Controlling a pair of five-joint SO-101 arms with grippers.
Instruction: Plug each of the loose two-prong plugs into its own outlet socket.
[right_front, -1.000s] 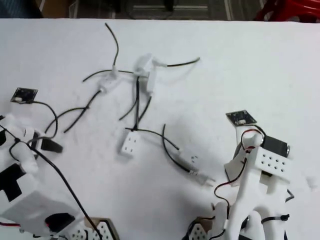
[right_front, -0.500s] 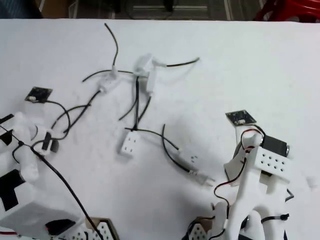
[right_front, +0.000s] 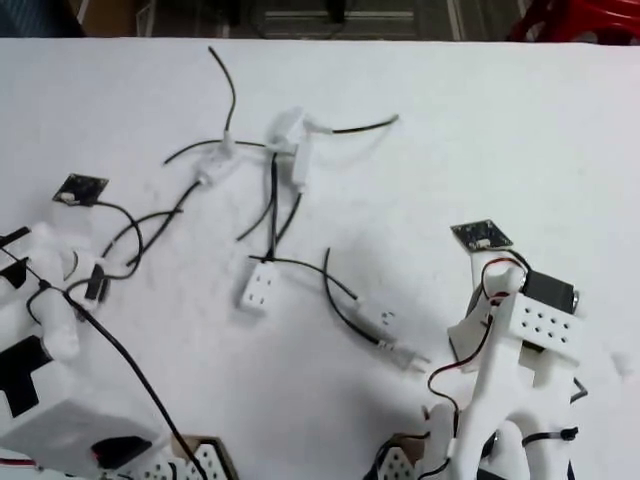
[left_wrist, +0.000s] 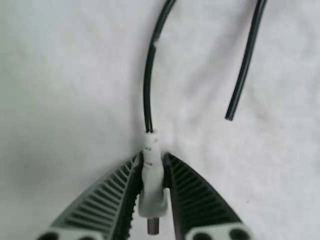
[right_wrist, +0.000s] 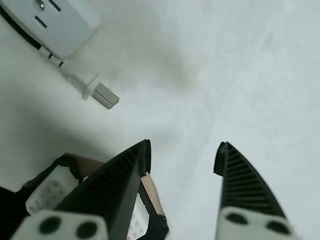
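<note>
Grey-white plug (left_wrist: 150, 175) is clamped between the left gripper (left_wrist: 151, 159) fingers and pinched on both sides of its body. Its black cord (left_wrist: 147, 75) is run out ahead of the tips over the white table (left_wrist: 60, 75). In the high view that gripper (right_front: 95, 283) is seen near the table's left edge, with the cord looped off toward the middle. A second cord's cut end (left_wrist: 229, 117) is laid near the held plug, not touching it.

A loose two-prong plug (right_front: 400, 352) is laid flat on the table near the right arm (right_front: 520, 330), with its prongs pointed toward that arm. In the right wrist view its prongs (right_wrist: 104, 96) are seen bare, and a white outlet socket (right_wrist: 50, 20) is set just beside the plug body, slots facing up. The right gripper (right_wrist: 184, 147) is held spread wide over bare table. Nothing is gripped, and it is near that plug but apart from it.

A white socket block (right_front: 262, 287) is laid face up mid-table, between the two arms, with a cord led off its far end.

Farther back, a cluster of white connectors (right_front: 290, 140) and black cords is spread across the table. Whether any pair is mated cannot be told.
</note>
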